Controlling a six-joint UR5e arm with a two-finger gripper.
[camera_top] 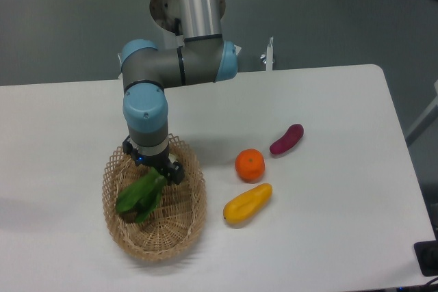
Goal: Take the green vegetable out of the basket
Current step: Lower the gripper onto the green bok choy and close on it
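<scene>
The green vegetable [140, 195] lies in the basket [155, 249], dark leaves toward the lower left, and its pale stem end is hidden under my gripper [154, 169]. The gripper points straight down into the upper part of the basket, right over that stem end. Its jaws still look spread as wide as before, on either side of the stem. The fingertips are hidden by the wrist and the leaves.
An orange [250, 165], a yellow squash-like fruit [248, 202] and a purple fruit [286, 139] lie on the white table [328, 223] to the right of the basket. The arm's base stands at the table's far edge.
</scene>
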